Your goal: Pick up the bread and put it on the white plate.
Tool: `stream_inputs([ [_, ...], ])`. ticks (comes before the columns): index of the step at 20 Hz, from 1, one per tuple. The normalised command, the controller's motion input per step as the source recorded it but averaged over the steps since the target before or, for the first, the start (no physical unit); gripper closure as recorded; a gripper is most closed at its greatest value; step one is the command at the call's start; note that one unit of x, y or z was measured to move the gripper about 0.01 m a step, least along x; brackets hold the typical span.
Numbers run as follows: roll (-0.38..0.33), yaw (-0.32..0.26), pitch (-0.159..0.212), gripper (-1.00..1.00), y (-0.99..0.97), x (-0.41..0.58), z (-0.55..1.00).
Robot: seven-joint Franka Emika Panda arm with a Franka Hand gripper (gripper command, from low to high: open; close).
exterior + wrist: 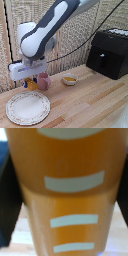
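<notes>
From my seat at the controls I count one arm [50,25], one gripper [31,80], one white plate [28,107], one pink mug [44,81], one small white bowl [70,79] with yellow contents, and one black box-shaped appliance [109,52], all on or by a light wooden table [90,105]. In the exterior view the gripper hangs well above the table toward the exterior view's left, just beside the pink mug and high above the plate. A small yellow-orange object [32,85] is held between its fingers; I think that may be the bread, but the picture is too coarse for me to be sure. The plate lies flat at the near left of the exterior view with nothing on it. The bowl stands to the mug's right in that view, apart from it, and the appliance sits well off at the far right. My wrist view is filled by a blurred orange surface [67,193] crossed by four pale bands, very close to the lens. The fingers are clamped on the yellow-orange object.
</notes>
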Motion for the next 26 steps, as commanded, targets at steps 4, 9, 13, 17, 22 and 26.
stream_inputs([
  [4, -0.083, 0.069, 0.013, 1.0, 0.23, 0.0, -0.47],
  [9, -0.168, 0.115, 0.012, 1.0, 0.01, 0.046, -0.54],
  [13, -0.057, 0.182, 0.017, 1.0, 0.0, 0.374, -0.44],
  [17, -0.003, 0.153, -0.018, 1.0, 0.0, 0.267, -0.2],
  [22, 0.0, 0.127, -0.03, -1.0, 0.03, 0.082, -0.02],
  [26, 0.0, 0.084, 0.0, -1.0, 0.01, 0.096, 0.1],
])
